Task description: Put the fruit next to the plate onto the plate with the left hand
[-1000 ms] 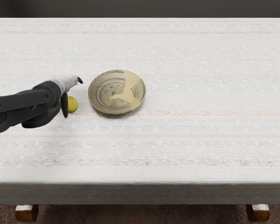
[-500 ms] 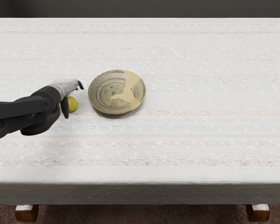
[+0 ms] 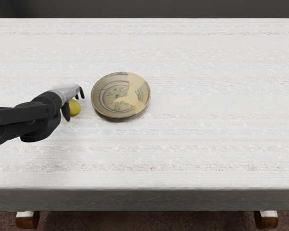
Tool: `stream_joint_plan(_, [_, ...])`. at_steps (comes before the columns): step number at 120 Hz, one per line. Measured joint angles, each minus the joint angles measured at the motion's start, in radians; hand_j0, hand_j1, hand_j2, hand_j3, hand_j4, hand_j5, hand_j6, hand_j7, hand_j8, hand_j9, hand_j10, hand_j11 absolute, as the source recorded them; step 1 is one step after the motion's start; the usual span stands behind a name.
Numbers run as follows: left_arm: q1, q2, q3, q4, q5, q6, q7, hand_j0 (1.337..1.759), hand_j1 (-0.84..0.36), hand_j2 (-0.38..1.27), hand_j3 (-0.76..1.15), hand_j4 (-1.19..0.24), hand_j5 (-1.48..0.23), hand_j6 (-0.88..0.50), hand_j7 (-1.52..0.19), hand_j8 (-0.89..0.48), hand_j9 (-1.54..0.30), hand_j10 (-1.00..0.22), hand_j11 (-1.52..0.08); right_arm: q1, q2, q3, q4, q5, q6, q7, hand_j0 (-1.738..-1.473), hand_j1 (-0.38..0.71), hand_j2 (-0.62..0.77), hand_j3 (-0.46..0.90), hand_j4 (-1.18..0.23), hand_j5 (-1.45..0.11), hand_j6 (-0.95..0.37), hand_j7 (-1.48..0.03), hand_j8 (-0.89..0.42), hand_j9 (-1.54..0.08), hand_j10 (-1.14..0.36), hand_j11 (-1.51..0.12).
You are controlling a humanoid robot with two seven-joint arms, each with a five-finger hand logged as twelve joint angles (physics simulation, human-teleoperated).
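Yellow-green and small, the fruit [image 3: 76, 107] lies on the pale worktop [image 3: 207, 144], just beside the left rim of the brown glazed plate [image 3: 135, 103], and not on it. It looks like a lemon or a lime, but I cannot tell which. Half of it is hidden behind my left hand [image 3: 67, 96], which reaches in from the left edge. The fingers [image 3: 81, 92] are bent down on the far side of the fruit and the thumb [image 3: 66, 113] hangs on the near side. I judge them released, around the fruit but not yet pressing it.

The risk I see is in the closing. The fruit is round and free on a flat surface, so if one side touches first it may roll away toward the plate or out under the palm. A weak pinch could also drop it during the lift. The plate is shallow, so a fruit released too high could roll over its rim.
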State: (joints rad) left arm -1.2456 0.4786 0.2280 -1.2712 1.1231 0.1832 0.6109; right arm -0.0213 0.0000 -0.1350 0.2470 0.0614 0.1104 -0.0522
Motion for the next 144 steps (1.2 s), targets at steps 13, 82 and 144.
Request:
stream_joint_plan(13, [-0.001,0.015,0.0,-0.014,0.002,0.021,0.0,1.658,-0.12,0.08,0.0,-0.4,-0.52,-0.4,-0.52,-0.4,-0.52,-0.4,-0.52,0.0,0.0,0.0,0.0,0.0,0.0,0.0,-1.658,-0.33,0.0,0.0,-0.01,-0.02,-0.01,-0.02,-0.01,-0.02,-0.01,-0.02])
stream_joint_plan(82, [0.002,0.015,0.047,-0.043,0.042,0.084,0.0,1.658,-0.19,0.09,0.0,-0.46,-0.59,-0.46,-0.59,-0.46,-0.59,-0.46,-0.59,0.003,0.0,0.0,0.0,0.0,0.0,0.0,-1.658,-0.33,0.0,0.0,-0.01,-0.02,-0.01,-0.02,-0.01,-0.02,-0.01,-0.02])
stream_joint_plan(144, [0.0,0.006,0.068,-0.043,0.044,0.091,0.0,1.657,-0.26,0.12,0.0,-0.53,-0.66,-0.5,-0.67,-0.49,-0.68,-0.52,-0.67,0.004,0.0,0.0,0.0,0.0,0.0,0.0,-1.658,-0.33,0.0,0.0,-0.01,-0.02,-0.01,-0.02,-0.01,-0.02,-0.01,-0.02])
